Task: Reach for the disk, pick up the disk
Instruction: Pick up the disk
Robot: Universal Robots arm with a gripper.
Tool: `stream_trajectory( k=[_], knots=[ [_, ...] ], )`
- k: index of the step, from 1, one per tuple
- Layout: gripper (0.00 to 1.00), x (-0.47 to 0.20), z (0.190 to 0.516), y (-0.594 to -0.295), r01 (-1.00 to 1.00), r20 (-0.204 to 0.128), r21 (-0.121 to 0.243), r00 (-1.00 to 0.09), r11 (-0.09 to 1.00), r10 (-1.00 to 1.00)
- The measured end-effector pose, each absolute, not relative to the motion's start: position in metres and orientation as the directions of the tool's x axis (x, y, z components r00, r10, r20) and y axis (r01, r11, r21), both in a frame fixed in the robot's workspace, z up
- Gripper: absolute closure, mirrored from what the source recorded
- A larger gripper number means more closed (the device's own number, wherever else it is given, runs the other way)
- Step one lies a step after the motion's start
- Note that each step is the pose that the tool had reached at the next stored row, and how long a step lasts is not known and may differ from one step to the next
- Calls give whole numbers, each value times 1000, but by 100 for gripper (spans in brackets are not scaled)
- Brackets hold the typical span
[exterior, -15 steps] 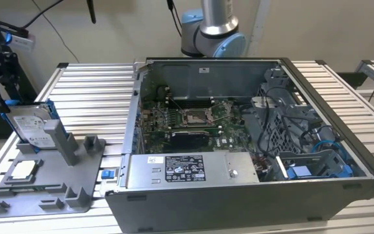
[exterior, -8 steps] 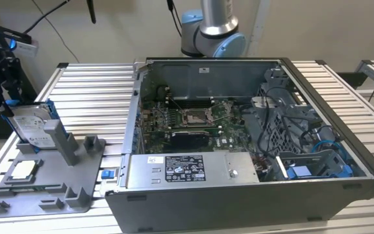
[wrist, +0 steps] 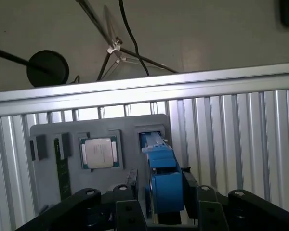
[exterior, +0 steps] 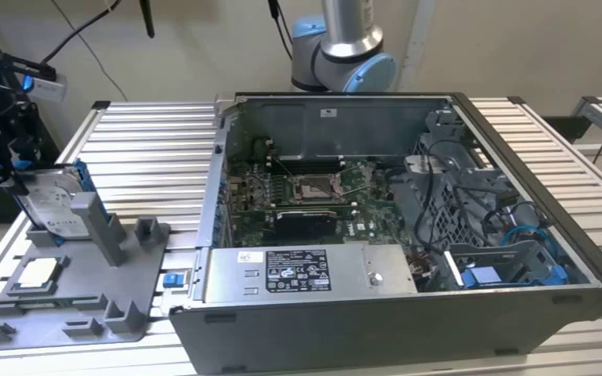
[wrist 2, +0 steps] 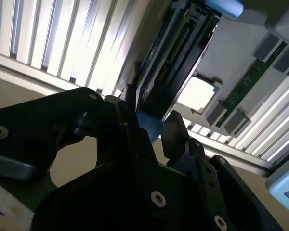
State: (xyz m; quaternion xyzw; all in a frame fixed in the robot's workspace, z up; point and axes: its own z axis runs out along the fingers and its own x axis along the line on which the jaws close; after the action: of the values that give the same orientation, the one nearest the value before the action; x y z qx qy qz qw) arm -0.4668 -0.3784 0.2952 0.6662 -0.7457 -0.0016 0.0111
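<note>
The disk (exterior: pixel 50 205), silver with a white label and a bright blue bracket, stands on edge in a slot of the grey fixture (exterior: pixel 92 309) at the exterior view's left. My black gripper (exterior: pixel 16 174) hangs over its top. In the first wrist view the blue bracket of the disk (wrist: pixel 164 179) lies between my gripper's (wrist: pixel 161 188) two fingers (wrist: pixel 133 185), with a thin gap on one side. The second wrist view shows the disk's dark edge (wrist 2: pixel 178 62) running away from the gripper (wrist 2: pixel 151 118), which stands open around it.
A square white-topped chip (exterior: pixel 38 272) and a memory stick (wrist: pixel 62 168) lie in the same fixture beside the disk. An open computer case (exterior: pixel 385 235) fills the middle of the ribbed aluminium table (exterior: pixel 165 149). The arm's base (exterior: pixel 343 55) stands behind it.
</note>
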Motion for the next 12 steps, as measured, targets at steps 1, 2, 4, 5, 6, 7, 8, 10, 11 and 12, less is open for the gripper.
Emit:
stream_trajectory(
  k=[1,2,4,5,6,7,8,10,11,12],
  knots=[
    [0,-467,293,-378,-994,14,16,-112,112,-994],
    [0,-467,292,-378,-994,14,14,-111,111,-994],
    [0,-467,288,-378,-994,14,11,-110,110,-994],
    [0,-467,286,-378,-994,14,10,-109,109,-994],
    [0,-467,284,-378,-994,13,8,-109,109,-994],
    [0,-467,282,-378,-994,13,6,-108,109,-994],
    [0,-467,281,-378,-994,13,5,-108,108,-994],
    [0,-467,277,-378,-994,13,2,-108,108,-994],
    [0,-467,275,-378,-994,13,2,-108,108,-994],
    [0,-467,273,-378,-994,13,2,-108,108,-994]
  ],
)
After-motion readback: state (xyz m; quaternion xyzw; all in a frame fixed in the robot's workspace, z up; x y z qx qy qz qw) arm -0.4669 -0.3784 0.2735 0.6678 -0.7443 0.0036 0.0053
